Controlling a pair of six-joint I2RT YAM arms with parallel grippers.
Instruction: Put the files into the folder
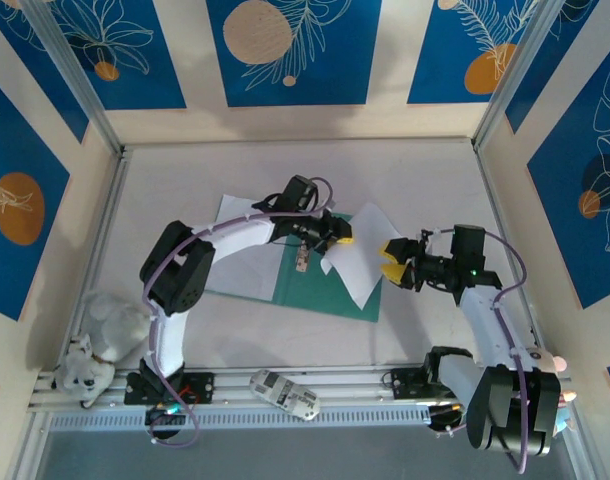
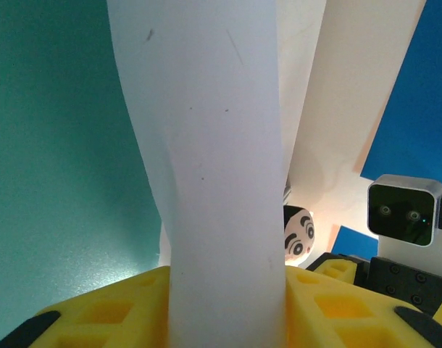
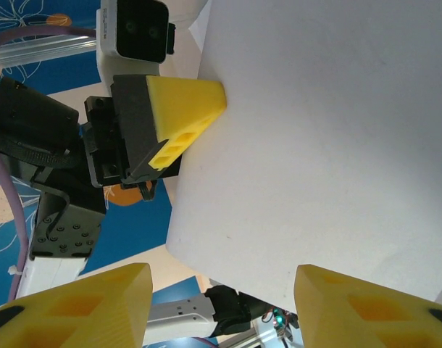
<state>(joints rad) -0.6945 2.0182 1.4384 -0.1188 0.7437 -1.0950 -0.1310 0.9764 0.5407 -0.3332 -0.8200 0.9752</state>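
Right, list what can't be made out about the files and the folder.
- Top external view: the left arm covers part of the folder; the clip is too small to read.
- Left wrist view: a white sheet between the left pincer fingers hides what lies behind.
- Right wrist view: the sheet's far side is cut off; the sheet count is unclear.

White tabletop [image 1: 425, 180], cream walls with blue floral panels [image 1: 290, 50], aluminium rail [image 1: 365, 382]

Overhead camera looks down the table [image 1: 425, 180] toward twelve o'clock; both wrist cameras sit tight on the same paper [image 2: 221, 181].
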